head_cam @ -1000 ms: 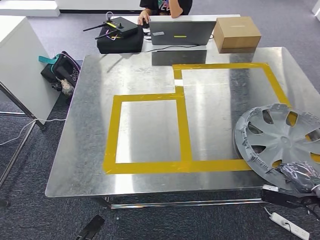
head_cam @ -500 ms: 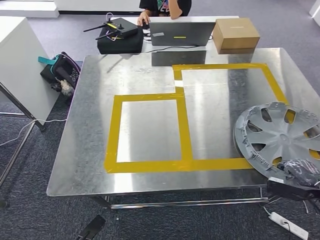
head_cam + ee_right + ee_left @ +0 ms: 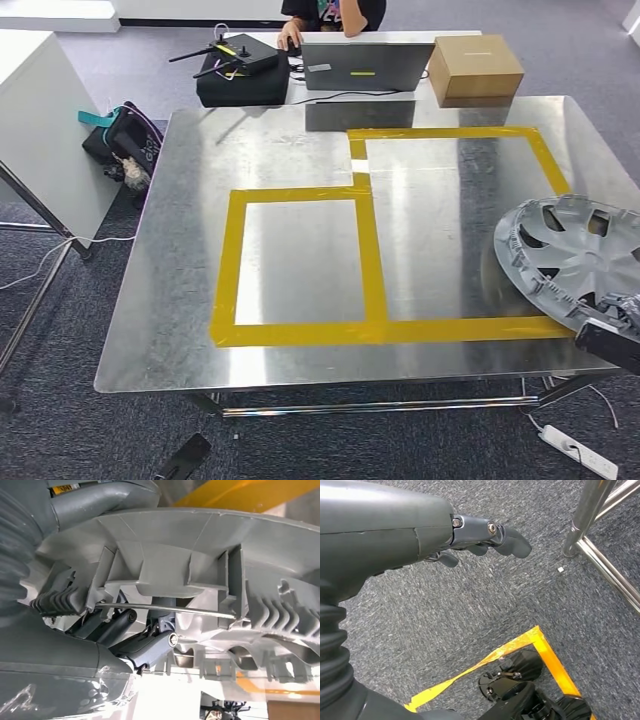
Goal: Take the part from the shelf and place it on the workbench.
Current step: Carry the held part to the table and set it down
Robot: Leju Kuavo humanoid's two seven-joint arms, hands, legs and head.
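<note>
The part is a grey plastic wheel cover point(image 3: 570, 255), tilted over the right side of the metal workbench point(image 3: 302, 260), partly across the larger yellow-taped rectangle point(image 3: 453, 133). My right hand point(image 3: 620, 312) grips its near rim at the table's right front corner. In the right wrist view the dark fingers point(image 3: 151, 642) hook into the ribbed underside of the wheel cover point(image 3: 181, 565). My left hand point(image 3: 486, 532) hangs over grey carpet with its fingers apart, holding nothing.
A smaller yellow-taped square point(image 3: 298, 262) marks the table's middle. At the far end stand a cardboard box point(image 3: 474, 67), a laptop point(image 3: 366, 65) with a person point(image 3: 332, 12) behind it, and a black case point(image 3: 241, 78). A white cabinet point(image 3: 38, 120) and a bag point(image 3: 124, 140) sit left.
The wheel cover has moved to the right and tipped up from lying nearly flat. My right hand went right with it.
</note>
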